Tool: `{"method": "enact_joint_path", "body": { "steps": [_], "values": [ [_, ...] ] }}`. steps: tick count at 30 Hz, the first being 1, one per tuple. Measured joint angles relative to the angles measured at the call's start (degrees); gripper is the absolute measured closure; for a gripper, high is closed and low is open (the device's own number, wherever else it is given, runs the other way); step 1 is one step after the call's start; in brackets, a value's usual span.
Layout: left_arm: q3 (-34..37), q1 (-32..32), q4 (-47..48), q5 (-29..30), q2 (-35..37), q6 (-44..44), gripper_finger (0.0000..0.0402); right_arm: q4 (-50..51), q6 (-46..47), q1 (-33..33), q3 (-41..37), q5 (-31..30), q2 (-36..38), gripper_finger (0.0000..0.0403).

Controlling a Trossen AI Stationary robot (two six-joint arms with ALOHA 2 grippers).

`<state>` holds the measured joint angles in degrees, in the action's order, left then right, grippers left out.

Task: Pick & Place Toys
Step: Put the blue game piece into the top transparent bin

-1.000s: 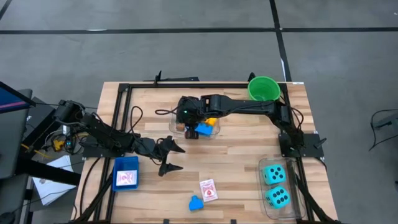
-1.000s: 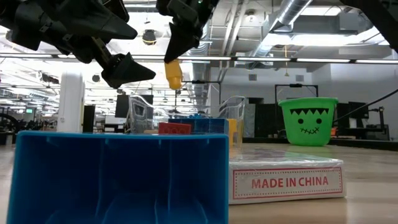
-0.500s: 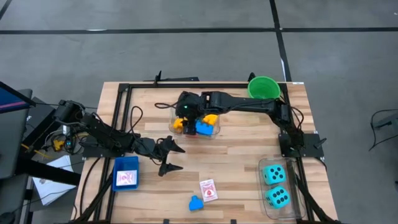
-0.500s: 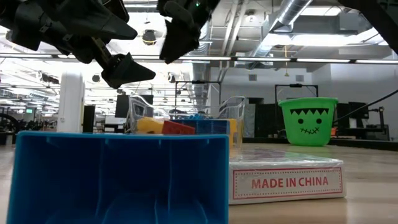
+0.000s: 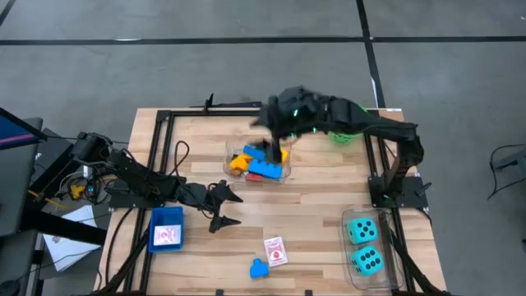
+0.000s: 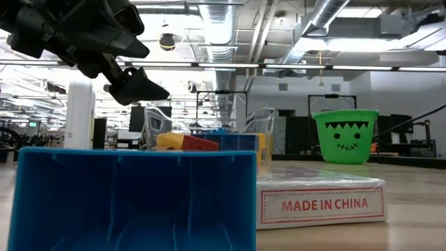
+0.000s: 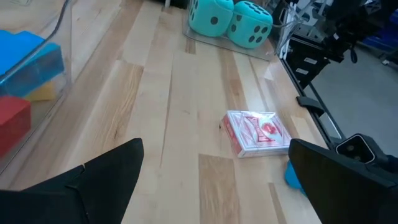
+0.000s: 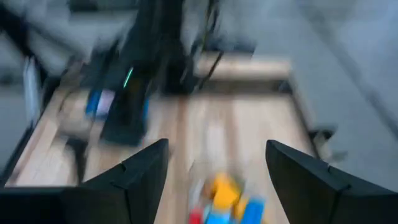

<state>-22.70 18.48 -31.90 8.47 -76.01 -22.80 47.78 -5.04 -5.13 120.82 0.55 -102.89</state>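
With my right gripper [image 5: 275, 131] empty and spread above the clear plastic tub [image 5: 233, 149] where yellow, blue and red plastic bricks [image 5: 259, 164] collect, my left gripper [image 5: 228, 207] waits wide over the worktop [image 5: 312, 205].

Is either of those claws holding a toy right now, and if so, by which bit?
No. The right gripper is open and empty above the clear tub of bricks. The left gripper hangs open over bare table, near the card pack.

Pale wood table [image 5: 320, 205], matt; clear glossy plastic tub [image 5: 233, 149]; smooth plastic bricks [image 5: 261, 167].
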Motion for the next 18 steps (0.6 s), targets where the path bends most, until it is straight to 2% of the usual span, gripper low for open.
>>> {"method": "enact_joint_path", "body": {
  "steps": [3,9,13,16,18],
  "values": [
    [0.0,0.4,0.0,0.0,0.0,-0.6,0.0004,7.2,0.1,0.6,-0.4,-0.4,1.3,0.0143],
    [0.0,2.3,-0.2,0.0,0.0,-1.6,0.0004,9.2,3.1,-0.1,0.0,-5.3,12.4,0.0143],
    [0.0,2.3,-0.4,0.9,0.0,-1.9,0.0004,5.1,5.3,2.3,-0.1,-7.2,15.2,0.0143],
    [0.0,2.3,-0.5,1.3,0.0,-1.9,0.0004,1.2,1.3,7.2,-0.2,-11.9,15.8,0.0143],
    [0.0,2.3,-0.6,1.6,0.0,-2.1,0.0004,-3.2,-1.2,10.1,-2.2,-12.9,16.7,0.0143]
  ]
}}
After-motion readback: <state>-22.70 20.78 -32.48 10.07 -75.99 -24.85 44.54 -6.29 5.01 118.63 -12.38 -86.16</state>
